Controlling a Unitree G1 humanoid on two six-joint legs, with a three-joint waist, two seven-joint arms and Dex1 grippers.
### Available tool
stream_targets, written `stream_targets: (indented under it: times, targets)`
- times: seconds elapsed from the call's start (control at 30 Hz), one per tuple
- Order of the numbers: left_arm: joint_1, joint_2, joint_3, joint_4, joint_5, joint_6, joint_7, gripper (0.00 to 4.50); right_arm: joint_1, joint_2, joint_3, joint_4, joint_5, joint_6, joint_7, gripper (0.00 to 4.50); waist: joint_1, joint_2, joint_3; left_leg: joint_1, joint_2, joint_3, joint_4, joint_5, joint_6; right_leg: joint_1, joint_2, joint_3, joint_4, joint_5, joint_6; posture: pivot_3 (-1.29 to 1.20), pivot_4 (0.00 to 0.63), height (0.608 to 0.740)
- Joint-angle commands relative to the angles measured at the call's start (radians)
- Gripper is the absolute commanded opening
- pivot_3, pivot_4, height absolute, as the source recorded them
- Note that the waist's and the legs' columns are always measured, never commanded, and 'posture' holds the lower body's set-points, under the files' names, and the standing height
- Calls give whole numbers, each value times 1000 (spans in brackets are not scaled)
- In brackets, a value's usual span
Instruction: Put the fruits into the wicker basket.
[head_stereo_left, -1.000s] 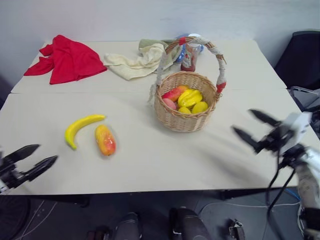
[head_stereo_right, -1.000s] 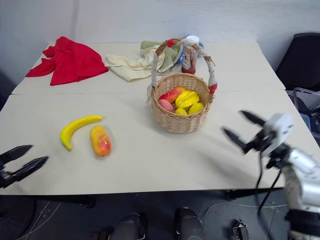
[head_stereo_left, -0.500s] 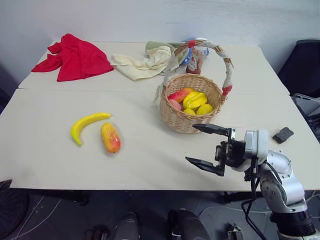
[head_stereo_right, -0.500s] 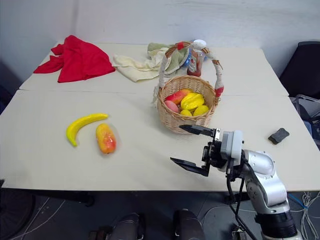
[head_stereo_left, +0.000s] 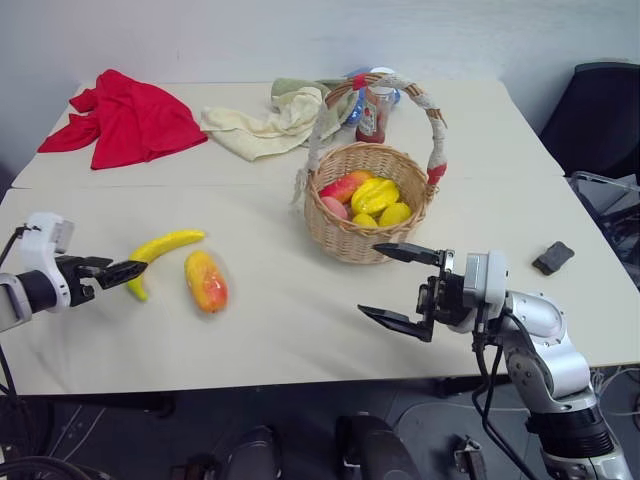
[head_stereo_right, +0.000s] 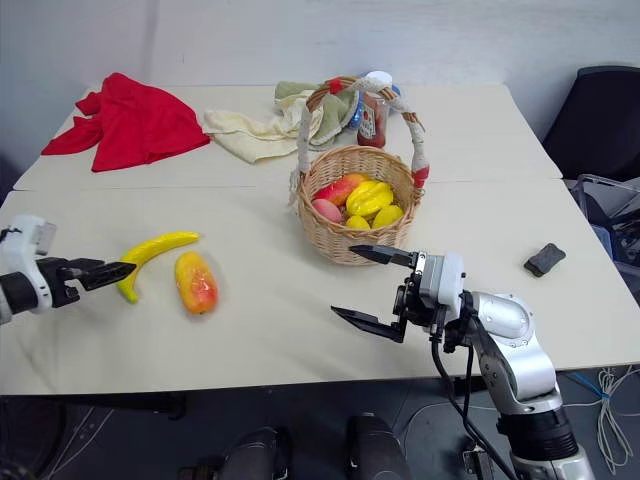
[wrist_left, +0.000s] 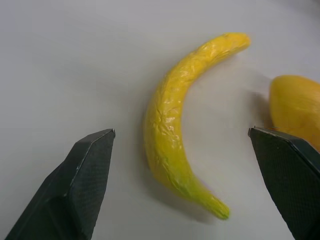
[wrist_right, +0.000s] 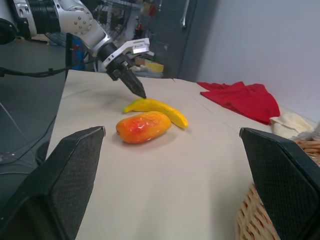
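The left gripper (head_stereo_left: 128, 271) stood wide open and empty just beside the banana (head_stereo_left: 163, 250), which lay near the mango (head_stereo_left: 206, 281). To grip well, its fingers should straddle the banana's middle. The wicker basket (head_stereo_left: 367, 240) sat further right, behind the open, empty right gripper (head_stereo_left: 398, 286).

Two pale beige tables (head_stereo_left: 300, 310) stand pushed together, a seam running across between them, against a plain white wall (head_stereo_left: 300, 35). Beyond the right edge, a dark chair (head_stereo_left: 600, 110) stands in the corner. The floor (head_stereo_left: 130, 440) under the near edge is dark grey. Even, soft light leaves faint shadows on the tabletop.
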Motion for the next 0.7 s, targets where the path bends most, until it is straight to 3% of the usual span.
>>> stream_targets:
  times: [0.03, 0.23, 0.4, 0.6, 0.7]
  targets:
    - [-74, 0, -64, 73, 63, -38, -34, 4102, 21, 14, -47, -71, 15, 20, -85, 4500, 6, 0, 0, 0, 0, 0, 1, 0, 0, 0, 0, 0, 0, 0, 0, 0, 150, 740]
    - [-173, -36, -147, 213, 172, -142, -39, 2377, 7, 26, -55, -113, 26, 69, -165, 4500, 22, -1, -1, 1, 0, 0, 2, 1, 1, 0, 0, 1, 2, 0, 0, 0, 150, 740]
    - [-229, -51, -123, 291, 185, -128, -33, 791, 52, -13, -109, -156, 67, 128, -191, 4500, 24, -2, -1, 0, -1, 0, 2, 2, 0, 0, 0, 1, 2, 0, 1, 0, 150, 740]
    - [-368, -29, -29, 386, 176, -249, -12, 685, 124, -45, -166, -216, 94, 157, -214, 4500, 25, -4, -1, 0, -1, -1, 3, 1, 1, 0, 0, 0, 2, 0, 1, 0, 150, 740]
    - [-463, -53, -77, 328, 177, -318, -123, 685, 155, -64, -219, -240, 111, 166, -222, 4500, 27, -5, -1, -1, -1, -1, 3, 2, 0, 0, 0, 0, 2, 0, 1, 0, 150, 740]
